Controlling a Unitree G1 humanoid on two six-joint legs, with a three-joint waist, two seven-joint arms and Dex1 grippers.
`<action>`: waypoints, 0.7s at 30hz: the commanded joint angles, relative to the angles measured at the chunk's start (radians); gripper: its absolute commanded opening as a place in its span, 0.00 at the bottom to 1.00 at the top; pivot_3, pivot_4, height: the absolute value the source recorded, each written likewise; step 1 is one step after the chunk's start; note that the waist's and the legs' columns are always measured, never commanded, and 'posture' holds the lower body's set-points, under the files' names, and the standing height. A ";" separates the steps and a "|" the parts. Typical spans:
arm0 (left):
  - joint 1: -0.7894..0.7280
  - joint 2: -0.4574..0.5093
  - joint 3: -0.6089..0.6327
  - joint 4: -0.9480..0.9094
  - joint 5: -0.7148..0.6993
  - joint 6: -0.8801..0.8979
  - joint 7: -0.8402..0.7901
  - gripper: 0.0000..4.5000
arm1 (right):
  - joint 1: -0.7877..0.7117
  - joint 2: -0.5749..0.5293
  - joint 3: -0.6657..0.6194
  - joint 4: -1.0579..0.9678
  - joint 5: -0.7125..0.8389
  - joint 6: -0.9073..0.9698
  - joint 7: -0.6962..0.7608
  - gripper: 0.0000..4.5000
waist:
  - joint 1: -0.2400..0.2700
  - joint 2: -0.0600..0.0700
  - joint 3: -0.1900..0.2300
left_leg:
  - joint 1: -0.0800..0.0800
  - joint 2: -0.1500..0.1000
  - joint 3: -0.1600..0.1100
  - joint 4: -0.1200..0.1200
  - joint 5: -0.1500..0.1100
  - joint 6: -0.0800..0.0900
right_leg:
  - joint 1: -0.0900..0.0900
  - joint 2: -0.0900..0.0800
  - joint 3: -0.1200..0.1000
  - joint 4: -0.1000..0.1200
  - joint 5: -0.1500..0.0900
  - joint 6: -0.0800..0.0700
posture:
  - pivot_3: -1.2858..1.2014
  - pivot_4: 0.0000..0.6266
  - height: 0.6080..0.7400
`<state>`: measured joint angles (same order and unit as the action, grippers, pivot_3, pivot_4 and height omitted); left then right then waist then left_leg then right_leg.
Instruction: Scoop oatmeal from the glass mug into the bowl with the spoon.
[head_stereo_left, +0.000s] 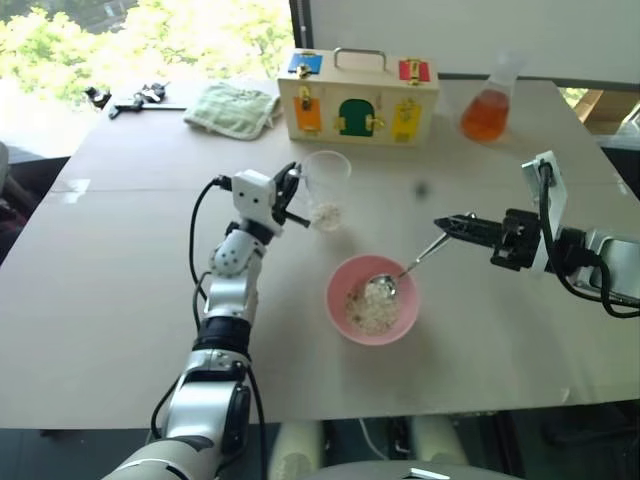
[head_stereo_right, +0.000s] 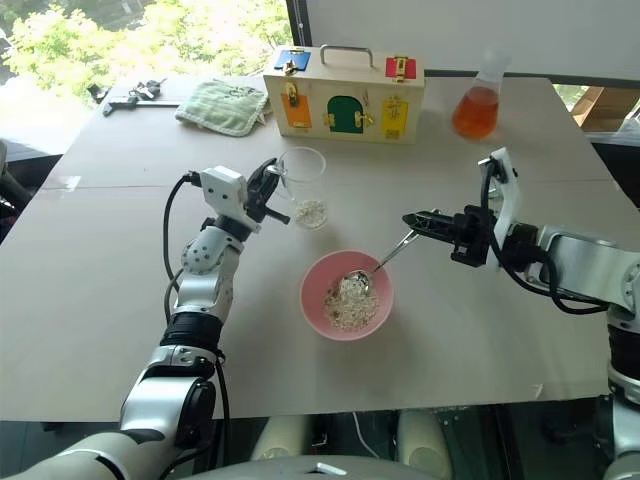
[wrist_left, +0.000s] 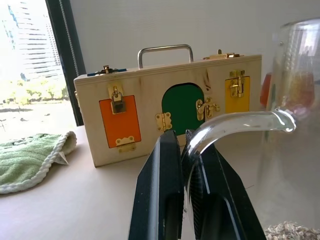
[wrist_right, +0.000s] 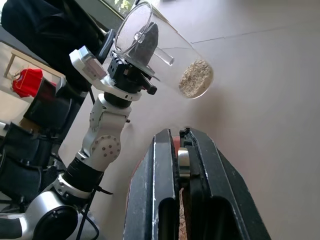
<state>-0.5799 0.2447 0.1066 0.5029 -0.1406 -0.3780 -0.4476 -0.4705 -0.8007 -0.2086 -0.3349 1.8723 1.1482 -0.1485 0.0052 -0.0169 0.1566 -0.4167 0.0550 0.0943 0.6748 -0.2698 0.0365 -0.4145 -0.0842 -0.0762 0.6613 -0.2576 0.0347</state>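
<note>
Head views: my left tool is clamped on the handle of the glass mug, which is held above the desk with oatmeal at its bottom. My right tool grips the spoon, its round end in the pink bowl over flakes.

Left wrist: fingers pinch the handle; wooden latch box and green cloth behind.

Right wrist: fingers clenched on metal.

Orange flask is far back. No legible writing.

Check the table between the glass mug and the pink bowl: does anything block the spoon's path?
Nothing visible does. The mug and bowl are apart with bare table between; the spoon already rests its tip in the bowl.
</note>
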 joint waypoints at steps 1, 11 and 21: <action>-0.023 0.003 0.003 -0.012 -0.010 -0.035 -0.006 0.02 | -0.013 -0.028 -0.012 -0.075 -0.118 -0.039 0.123 0.00 | 0.007 0.000 0.000 | 0.000 0.000 0.000 0.000 0.000 0.000 | 0.000 0.000 0.000 0.000 0.000 0.000 | 0.52 0.24 1.00; -0.021 0.003 0.005 -0.010 -0.008 -0.037 -0.007 0.02 | 0.038 -0.038 -0.021 -0.195 -0.427 -0.153 0.515 0.00 | 0.009 0.000 0.000 | 0.000 -0.001 -0.006 0.001 0.000 0.000 | 0.000 0.000 -0.001 0.000 0.000 0.000 | 0.52 0.24 1.00; -0.020 0.006 0.011 -0.005 -0.012 -0.039 -0.009 0.02 | 0.123 -0.042 -0.001 -0.242 -0.725 -0.332 0.807 0.00 | 0.009 0.000 0.000 | 0.000 -0.001 -0.009 0.004 0.000 0.000 | 0.003 0.000 -0.003 0.001 0.000 0.000 | 0.52 0.24 1.00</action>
<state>-0.5798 0.2461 0.1080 0.5033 -0.1408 -0.3815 -0.4558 -0.3520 -0.8346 -0.2030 -0.5426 1.1892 0.8672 0.6130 0.0144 -0.0170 0.1566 -0.4170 0.0539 0.0849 0.6792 -0.2699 0.0367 -0.4115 -0.0841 -0.0797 0.6620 -0.2575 0.0349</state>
